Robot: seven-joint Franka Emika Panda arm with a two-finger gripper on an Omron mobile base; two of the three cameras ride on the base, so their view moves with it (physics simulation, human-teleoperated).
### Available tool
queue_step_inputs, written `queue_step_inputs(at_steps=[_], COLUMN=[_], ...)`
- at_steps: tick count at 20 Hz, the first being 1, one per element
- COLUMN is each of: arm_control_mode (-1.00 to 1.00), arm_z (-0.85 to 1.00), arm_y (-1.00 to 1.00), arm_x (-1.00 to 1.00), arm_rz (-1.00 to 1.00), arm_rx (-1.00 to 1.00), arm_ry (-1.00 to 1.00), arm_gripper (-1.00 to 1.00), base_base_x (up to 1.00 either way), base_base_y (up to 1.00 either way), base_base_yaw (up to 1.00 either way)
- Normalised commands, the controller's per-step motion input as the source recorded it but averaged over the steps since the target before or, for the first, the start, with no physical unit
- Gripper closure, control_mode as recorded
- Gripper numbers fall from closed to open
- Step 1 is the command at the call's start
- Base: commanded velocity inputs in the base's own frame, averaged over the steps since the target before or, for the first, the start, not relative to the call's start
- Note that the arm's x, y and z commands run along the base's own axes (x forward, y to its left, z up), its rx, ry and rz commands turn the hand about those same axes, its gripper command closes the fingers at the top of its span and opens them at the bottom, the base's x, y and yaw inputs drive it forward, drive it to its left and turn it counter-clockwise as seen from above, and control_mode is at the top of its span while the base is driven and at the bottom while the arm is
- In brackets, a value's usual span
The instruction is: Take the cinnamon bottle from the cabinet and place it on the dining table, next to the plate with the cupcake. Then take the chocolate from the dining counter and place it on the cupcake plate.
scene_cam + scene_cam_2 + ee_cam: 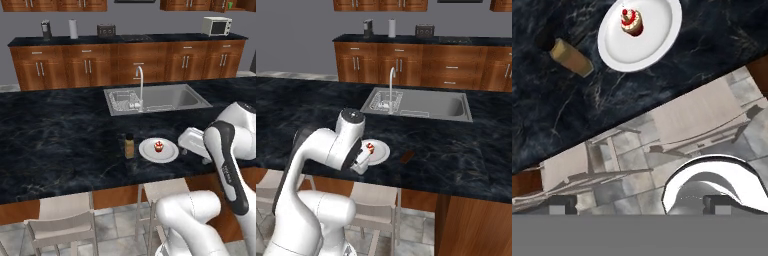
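The tan cinnamon bottle with its black cap stands upright on the black marbled dining table, just left of the white plate. A red-wrapped cupcake sits on the plate. The hand view looks down on the bottle, plate and cupcake near the table's front edge. My gripper hovers open above that edge, right of the plate, with nothing between its fingers. The dark chocolate lies flat on the table to the right of the plate.
A steel sink with a tall faucet is set into the table behind the plate. Pale stools stand under the front edge. Along the back wall, a counter carries a microwave. Wall cabinets hang above.
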Motion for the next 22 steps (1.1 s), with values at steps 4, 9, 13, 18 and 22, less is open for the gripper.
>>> queue_step_inputs(at_steps=[4,9,13,18,22], arm_control_mode=[-1.00,-1.00,-1.00,-1.00,-1.00], arm_z=[0.00,0.00,-0.03,-0.18,-0.30], arm_y=[-0.64,-0.70,-0.65,-0.46,-0.28], arm_x=[0.27,0.34,0.46,0.69,0.61], arm_rz=[-0.02,-0.01,0.00,0.13,0.22], arm_rx=[-0.07,-0.10,-0.09,-0.01,0.00], arm_ry=[0.25,0.34,0.30,0.10,-0.05], arm_gripper=[-1.00,-1.00,-1.00,-1.00,-1.00], base_base_x=[0.00,0.00,0.00,0.00,0.00], base_base_y=[0.00,0.00,0.00,0.00,0.00], base_base_yaw=[0.00,0.00,0.00,0.00,0.00])
